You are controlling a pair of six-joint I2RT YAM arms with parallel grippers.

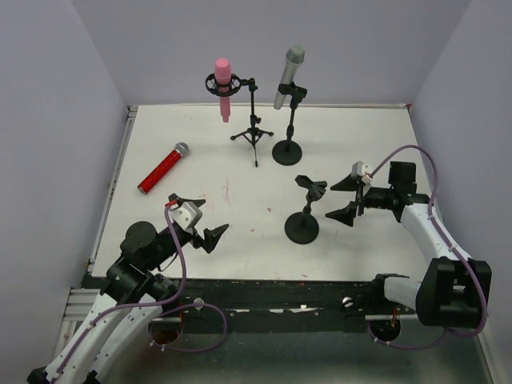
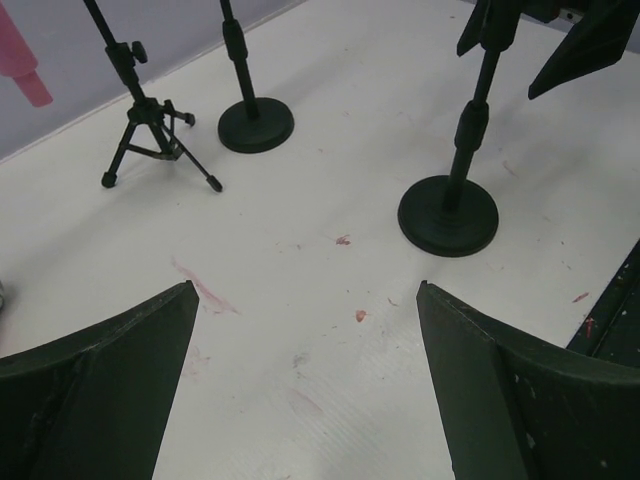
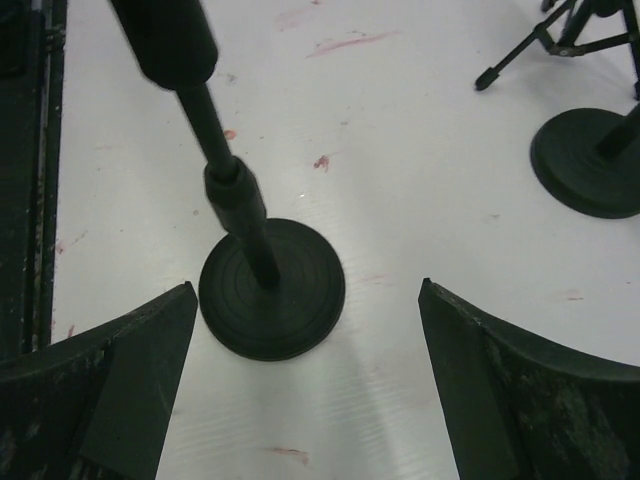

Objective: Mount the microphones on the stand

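Observation:
The pink microphone (image 1: 223, 84) hangs in the tripod stand (image 1: 253, 128) at the back. The silver-grey microphone (image 1: 288, 76) sits clipped in a round-base stand (image 1: 288, 148). The red microphone (image 1: 163, 168) lies flat on the table at the left. A third stand (image 1: 305, 218) in the middle carries an empty clip (image 1: 310, 186). My left gripper (image 1: 200, 214) (image 2: 305, 285) is open over bare table, right of the red microphone. My right gripper (image 1: 342, 198) (image 3: 305, 285) is open just right of the empty stand (image 3: 272, 290), holding nothing.
The white table (image 1: 376, 144) is enclosed by grey walls at the back and sides. Its dark front rail (image 1: 264, 288) runs along the near edge. The left wrist view shows the tripod stand (image 2: 150, 130) and both round bases (image 2: 255, 125) (image 2: 450, 215) ahead.

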